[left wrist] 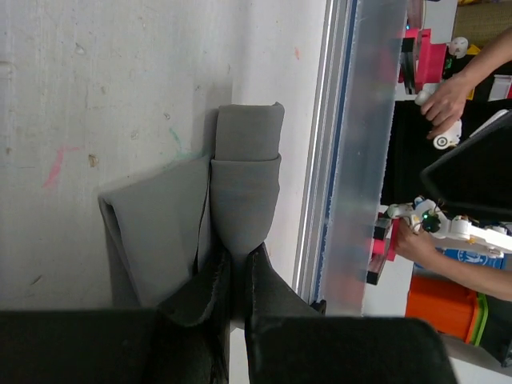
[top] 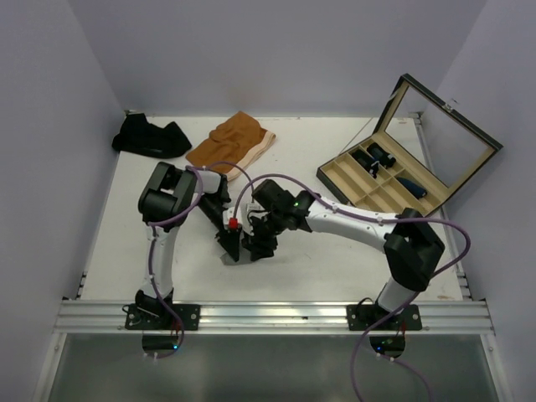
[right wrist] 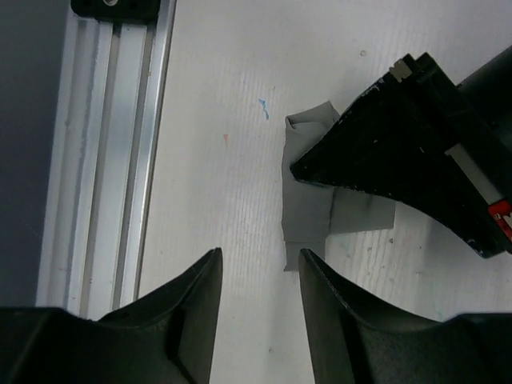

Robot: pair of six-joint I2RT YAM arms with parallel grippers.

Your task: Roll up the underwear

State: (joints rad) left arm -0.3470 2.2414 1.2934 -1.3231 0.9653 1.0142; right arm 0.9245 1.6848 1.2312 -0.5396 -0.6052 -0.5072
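Light grey soft cloth briefs [left wrist: 246, 180], part-rolled, on counter [left wrist: 120, 96] beside aluminium front rail [left wrist: 320, 160]; left fingers [left wrist: 268, 292] clenched on roll's end, right fingers [right wrist: 192, 304] released, empty. Light, floppy, likely springs open, so I'd pinch through all layers.

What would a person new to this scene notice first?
In the middle, the left gripper is shut on the folded grey underwear, with the right gripper open near it. Farther back lie rust-orange briefs and a black pair. An open wooden box stands at the right.
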